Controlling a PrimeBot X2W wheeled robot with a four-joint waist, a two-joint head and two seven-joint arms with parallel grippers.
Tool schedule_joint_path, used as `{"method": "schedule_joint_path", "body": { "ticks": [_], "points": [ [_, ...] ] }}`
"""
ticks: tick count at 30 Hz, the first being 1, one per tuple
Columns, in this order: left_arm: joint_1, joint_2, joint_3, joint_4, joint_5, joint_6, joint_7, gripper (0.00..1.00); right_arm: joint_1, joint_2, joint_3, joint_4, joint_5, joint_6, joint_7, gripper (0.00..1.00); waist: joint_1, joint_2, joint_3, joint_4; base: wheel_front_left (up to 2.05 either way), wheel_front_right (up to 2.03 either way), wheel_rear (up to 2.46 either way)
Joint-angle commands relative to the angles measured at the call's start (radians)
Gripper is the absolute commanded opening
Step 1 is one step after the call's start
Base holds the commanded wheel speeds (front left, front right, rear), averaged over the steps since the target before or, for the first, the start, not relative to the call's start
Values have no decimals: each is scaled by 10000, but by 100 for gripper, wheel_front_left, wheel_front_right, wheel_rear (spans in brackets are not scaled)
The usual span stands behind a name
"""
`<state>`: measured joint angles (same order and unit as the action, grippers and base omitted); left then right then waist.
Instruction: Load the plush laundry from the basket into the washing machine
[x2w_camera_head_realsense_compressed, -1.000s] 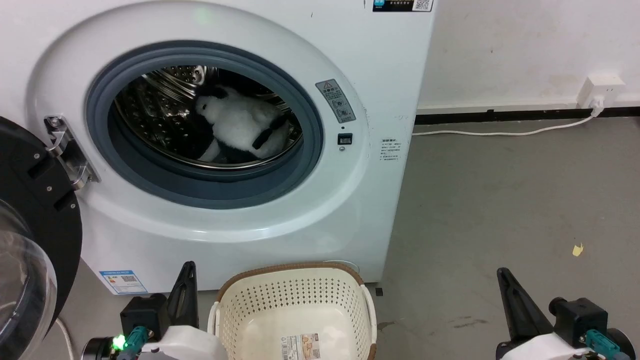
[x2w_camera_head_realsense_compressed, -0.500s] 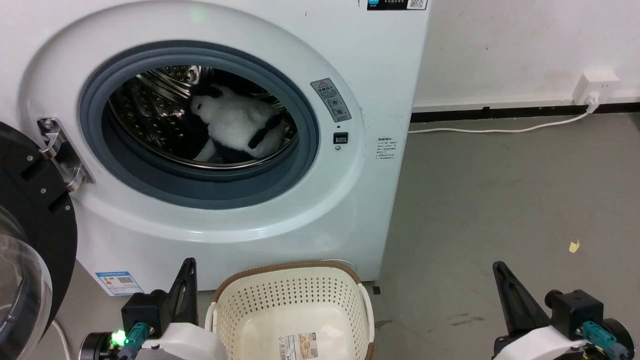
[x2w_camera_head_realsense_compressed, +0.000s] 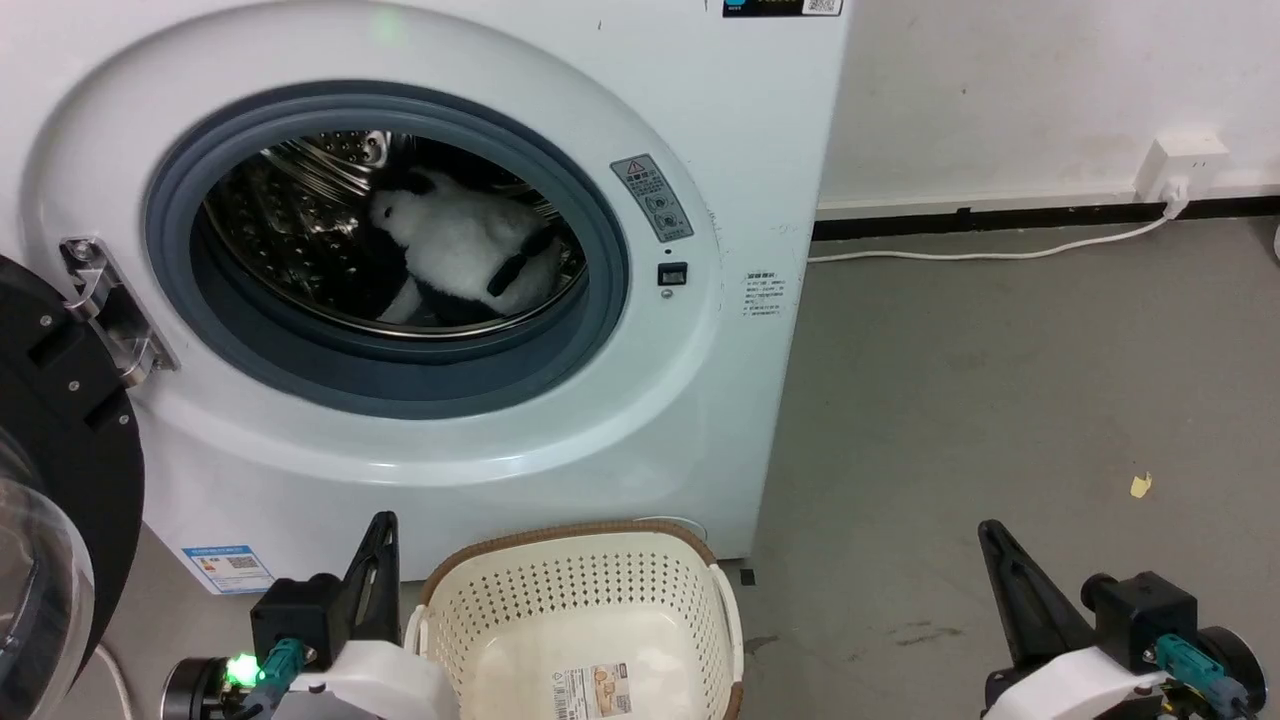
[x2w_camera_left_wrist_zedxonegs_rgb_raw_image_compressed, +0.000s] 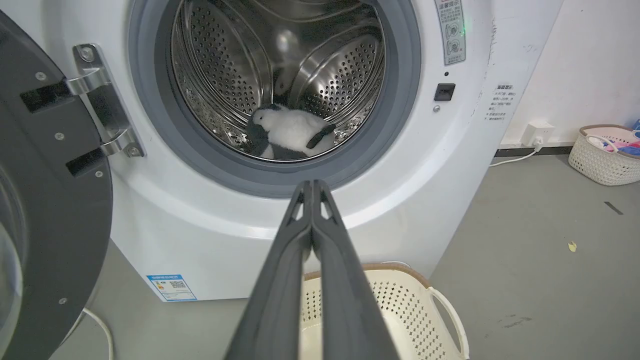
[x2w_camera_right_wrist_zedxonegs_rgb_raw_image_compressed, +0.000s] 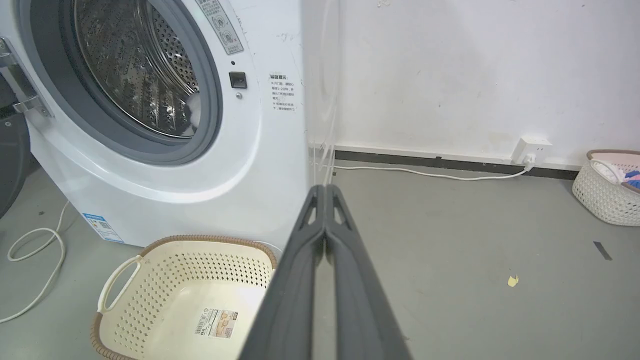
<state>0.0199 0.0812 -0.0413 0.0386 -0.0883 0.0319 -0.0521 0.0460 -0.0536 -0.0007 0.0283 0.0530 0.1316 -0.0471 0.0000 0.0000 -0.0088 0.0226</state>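
Plush laundry (x2w_camera_head_realsense_compressed: 455, 245) lies inside the shiny drum (x2w_camera_head_realsense_compressed: 290, 220) of the washing machine (x2w_camera_head_realsense_compressed: 700, 400), upper left of the head view — white fur, one black limb showing. Door (x2w_camera_head_realsense_compressed: 70, 440) hangs open at the left edge. Basket (x2w_camera_head_realsense_compressed: 575, 590) stands on the floor (x2w_camera_head_realsense_compressed: 950, 400) at bottom centre, label sticker (x2w_camera_head_realsense_compressed: 590, 690) on its base. Left gripper (x2w_camera_head_realsense_compressed: 381, 530) at lower left, just beside the basket, fingers pressed together on nothing — right gripper (x2w_camera_head_realsense_compressed: 992, 540) at lower right, fingers likewise closed tip to tip.

Bright even light, glints on the steel drum (x2w_camera_left_wrist_zedxonegs_rgb_raw_image_compressed: 340, 75), wide-angle bowing at edges.
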Motion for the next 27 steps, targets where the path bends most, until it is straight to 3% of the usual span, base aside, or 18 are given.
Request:
{"method": "schedule_joint_path", "body": {
  "ticks": [1,27],
  "points": [
    [-135,-29,80,-71,124,-42,53,0,-234,26,-1,-75,-106,-7,33,0,0,0,4,-10,0,0,0],
    [-193,-282,381,-356,809,-292,475,0,-438,33,6,-263,-489,-9,428,0,0,0,80,-205,0,0,0]
  ]
}}
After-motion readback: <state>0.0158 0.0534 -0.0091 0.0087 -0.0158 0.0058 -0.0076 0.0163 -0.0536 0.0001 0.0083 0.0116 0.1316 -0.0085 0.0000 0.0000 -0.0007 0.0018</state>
